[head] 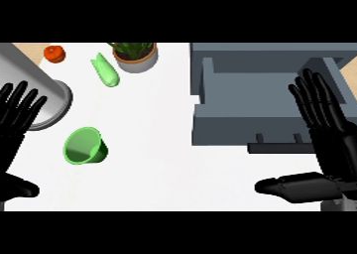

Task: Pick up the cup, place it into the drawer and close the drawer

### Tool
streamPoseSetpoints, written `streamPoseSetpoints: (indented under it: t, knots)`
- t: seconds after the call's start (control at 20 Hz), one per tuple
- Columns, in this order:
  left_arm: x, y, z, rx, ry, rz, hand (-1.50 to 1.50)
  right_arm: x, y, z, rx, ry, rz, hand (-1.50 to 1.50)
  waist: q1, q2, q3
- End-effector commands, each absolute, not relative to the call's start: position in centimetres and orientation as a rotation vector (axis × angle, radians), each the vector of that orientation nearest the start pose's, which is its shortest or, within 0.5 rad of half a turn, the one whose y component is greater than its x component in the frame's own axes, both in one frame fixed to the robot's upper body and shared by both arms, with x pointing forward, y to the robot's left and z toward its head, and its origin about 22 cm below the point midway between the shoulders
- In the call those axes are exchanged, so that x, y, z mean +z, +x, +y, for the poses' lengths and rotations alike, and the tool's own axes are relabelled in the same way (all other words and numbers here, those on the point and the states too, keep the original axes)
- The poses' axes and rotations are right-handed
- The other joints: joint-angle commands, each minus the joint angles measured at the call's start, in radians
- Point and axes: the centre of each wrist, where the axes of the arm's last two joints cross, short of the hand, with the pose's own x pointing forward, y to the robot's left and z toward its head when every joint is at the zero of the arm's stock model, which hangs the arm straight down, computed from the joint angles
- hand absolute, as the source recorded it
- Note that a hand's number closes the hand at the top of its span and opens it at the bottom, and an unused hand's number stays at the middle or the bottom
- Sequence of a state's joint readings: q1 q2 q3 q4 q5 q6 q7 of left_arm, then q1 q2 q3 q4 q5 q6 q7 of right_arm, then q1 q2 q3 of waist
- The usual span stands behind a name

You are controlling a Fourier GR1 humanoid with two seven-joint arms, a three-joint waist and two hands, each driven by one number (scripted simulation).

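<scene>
The green cup (85, 147) sits on the white counter (167, 154), left of centre, well apart from the open drawer (233, 126) and just below a grey metal cylinder (36, 92); it stands upright, with its mouth turned up toward the view. Neither hand has anything: the left hand (9, 131) shows at the left edge with fingers straight and spread, and the right hand (339, 144) is equally flat and empty over the drawer's right side, thumb out near the handle (280, 148). The grasp is not yet begun. The left hand is nearer, so it seems the natural one to use: come in from the cup's free side, clear of the cylinder, and curl fingers and thumb round the wall rather than the rim, since an upright cup may tip if nudged
</scene>
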State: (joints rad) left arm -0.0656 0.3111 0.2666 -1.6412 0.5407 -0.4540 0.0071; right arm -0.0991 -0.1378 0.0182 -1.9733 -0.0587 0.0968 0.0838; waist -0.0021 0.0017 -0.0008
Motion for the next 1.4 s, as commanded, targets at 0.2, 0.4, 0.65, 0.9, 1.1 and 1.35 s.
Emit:
streamPoseSetpoints:
  t: [0.2, 0.4, 0.65, 0.9, 1.1, 1.35]
  knots:
    - [2.3, 26.0, 36.6, -0.073, -0.275, -1.722, -1.5, 11.7, 24.4, -24.1, 0.27, 0.082, -1.972, -1.5, -0.001, -0.001, 0.001]
    - [-0.7, 25.6, 37.8, -0.075, -0.265, -1.682, -1.5, 12.9, 26.8, -25.1, 0.258, 0.068, -1.994, -1.5, 0.002, 0.0, 0.0]
    - [-4.9, 24.9, 39.0, -0.066, -0.184, -1.658, -1.5, 14.5, 27.3, -26.4, 0.262, 0.054, -2.004, -1.5, -0.005, 0.002, 0.0]
    - [-7.0, 26.3, 39.6, -0.083, -0.175, -1.616, -1.5, 14.2, 26.9, -24.5, 0.252, 0.07, -2.023, -1.5, -0.007, 0.002, 0.0]
    - [-8.7, 26.9, 39.4, -0.046, -0.158, -1.613, -1.5, 13.5, 27.3, -25.5, 0.25, 0.097, -1.999, -1.5, -0.009, 0.002, 0.0]
    - [-10.7, 26.3, 39.1, -0.068, -0.138, -1.608, -1.5, 15.0, 27.9, -24.1, 0.261, 0.073, -2.004, -1.5, -0.016, 0.006, -0.002]
